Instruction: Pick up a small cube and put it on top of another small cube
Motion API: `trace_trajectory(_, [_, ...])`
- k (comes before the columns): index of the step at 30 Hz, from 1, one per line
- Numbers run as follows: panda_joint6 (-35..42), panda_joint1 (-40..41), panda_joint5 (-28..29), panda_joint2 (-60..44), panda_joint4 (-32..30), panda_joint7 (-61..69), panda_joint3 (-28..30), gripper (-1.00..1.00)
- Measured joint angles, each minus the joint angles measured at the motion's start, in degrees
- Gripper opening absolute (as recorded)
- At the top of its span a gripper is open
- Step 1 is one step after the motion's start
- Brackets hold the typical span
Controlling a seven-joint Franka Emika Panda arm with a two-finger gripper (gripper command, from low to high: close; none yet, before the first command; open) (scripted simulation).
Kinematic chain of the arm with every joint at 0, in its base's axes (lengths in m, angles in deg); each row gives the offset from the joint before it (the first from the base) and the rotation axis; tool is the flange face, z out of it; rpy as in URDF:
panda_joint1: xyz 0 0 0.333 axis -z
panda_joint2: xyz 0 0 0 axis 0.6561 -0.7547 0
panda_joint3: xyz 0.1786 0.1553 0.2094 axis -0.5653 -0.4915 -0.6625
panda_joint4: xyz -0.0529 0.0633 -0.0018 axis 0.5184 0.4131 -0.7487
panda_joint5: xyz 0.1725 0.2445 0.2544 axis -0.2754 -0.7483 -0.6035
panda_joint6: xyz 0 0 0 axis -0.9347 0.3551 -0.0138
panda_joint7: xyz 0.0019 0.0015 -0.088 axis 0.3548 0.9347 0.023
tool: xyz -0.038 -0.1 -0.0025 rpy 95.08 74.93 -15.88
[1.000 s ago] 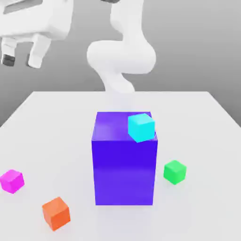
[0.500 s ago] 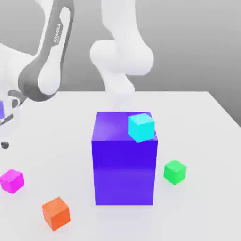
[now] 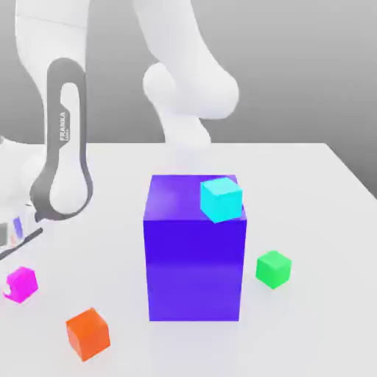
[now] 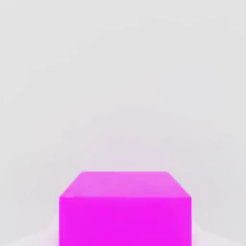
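Clutter surrounds a tall, glossy blue-purple block [image 3: 194, 250] at the white table's [image 3: 316, 221] centre: a cyan cube [image 3: 221, 199] tilted on its top corner, an orange cube [image 3: 87, 333] in front. The magenta cube [image 3: 21, 284] sits at the exterior view's left edge, the gripper [image 3: 10, 294] closed at its side; whether it is actually clamped cannot be told. The green cube [image 3: 273, 269] lies well apart, to the right of the block.
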State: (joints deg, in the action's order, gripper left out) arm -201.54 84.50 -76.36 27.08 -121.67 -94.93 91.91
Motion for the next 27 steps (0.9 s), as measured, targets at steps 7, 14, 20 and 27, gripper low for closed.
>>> trace_trajectory(7, [7.08, -2.14, 2.88, 9.43, 1.03, 0.98, -0.76, -1.0])
trace_trajectory(14, [9.53, -11.56, -2.12, 16.57, 3.12, 5.14, -12.09, -1.0])
trace_trajectory(20, [12.45, -27.86, -11.06, 25.2, 1.66, 7.96, -18.75, -1.0])
trace_trajectory(27, [14.81, -40.85, -19.35, 34.36, -4.15, 5.76, -27.4, -1.0])
